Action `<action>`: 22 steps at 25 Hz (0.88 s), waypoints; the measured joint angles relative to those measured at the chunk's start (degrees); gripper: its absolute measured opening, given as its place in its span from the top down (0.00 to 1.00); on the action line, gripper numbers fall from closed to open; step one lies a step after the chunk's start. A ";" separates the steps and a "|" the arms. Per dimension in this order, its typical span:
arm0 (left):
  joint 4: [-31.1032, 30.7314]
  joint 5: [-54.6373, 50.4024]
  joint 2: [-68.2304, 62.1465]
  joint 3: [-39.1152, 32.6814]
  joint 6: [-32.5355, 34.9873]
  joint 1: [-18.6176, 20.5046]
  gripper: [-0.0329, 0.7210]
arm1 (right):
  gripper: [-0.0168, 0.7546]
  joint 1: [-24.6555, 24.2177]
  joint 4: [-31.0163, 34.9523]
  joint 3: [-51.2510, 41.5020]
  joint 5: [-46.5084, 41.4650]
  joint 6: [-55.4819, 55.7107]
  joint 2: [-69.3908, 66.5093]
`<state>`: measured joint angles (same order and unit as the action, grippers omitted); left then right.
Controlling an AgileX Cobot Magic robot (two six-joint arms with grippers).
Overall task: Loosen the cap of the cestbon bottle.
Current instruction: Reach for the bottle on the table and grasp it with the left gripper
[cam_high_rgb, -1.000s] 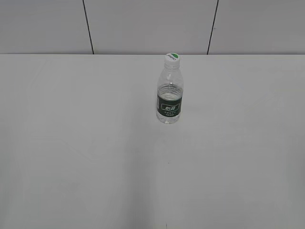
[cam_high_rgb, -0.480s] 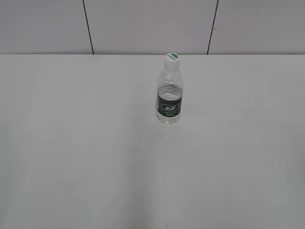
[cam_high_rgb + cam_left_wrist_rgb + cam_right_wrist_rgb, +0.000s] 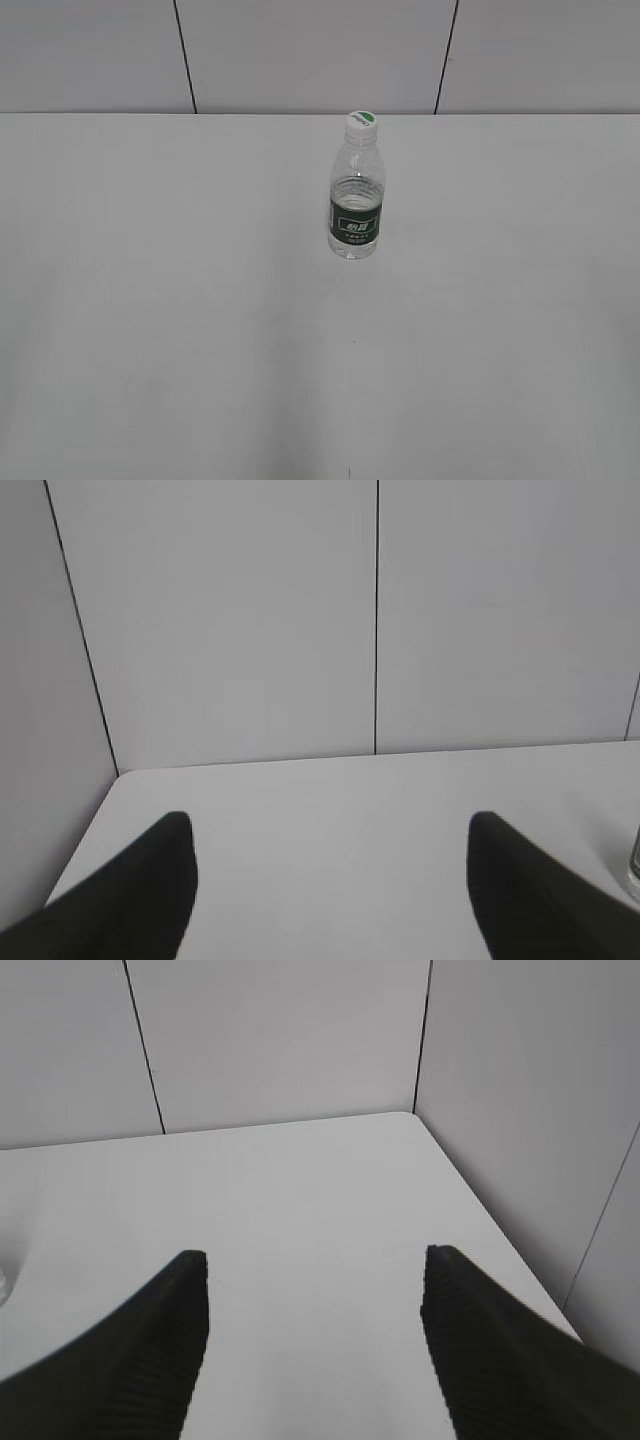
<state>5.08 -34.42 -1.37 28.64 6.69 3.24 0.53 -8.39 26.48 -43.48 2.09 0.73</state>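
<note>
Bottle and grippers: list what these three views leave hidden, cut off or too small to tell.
- Bottle, exterior view: the white lettering on the green label is too small to read.
- Cap, exterior view: whether it is tight or loosened cannot be told.
- Bottle, left wrist view: the right edge cuts off all but a sliver.
- Left gripper and right gripper: outside the exterior view.

I saw my right gripper [image 3: 315, 1265] with fingers spread wide above the table [image 3: 310, 1180], well short of its far right corner.
</note>
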 joint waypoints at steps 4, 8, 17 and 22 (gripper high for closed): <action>1.60 4.80 -3.29 -3.40 0.00 0.00 0.28 | 0.31 0.00 0.00 -2.70 4.75 0.00 -1.38; 4.19 8.12 -7.32 -5.84 0.00 0.00 0.28 | 0.31 0.00 0.00 -4.57 9.18 0.00 -4.12; 4.96 20.14 -18.24 -7.50 0.00 0.00 0.28 | 0.31 0.00 0.00 -5.17 11.22 0.00 -10.85; 5.02 27.30 -26.74 -7.50 0.00 0.00 0.28 | 0.31 0.00 0.00 -5.17 11.41 0.00 -12.14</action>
<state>10.10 -7.13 -28.11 21.13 6.69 3.24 0.53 -8.39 21.31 -32.07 2.09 -11.41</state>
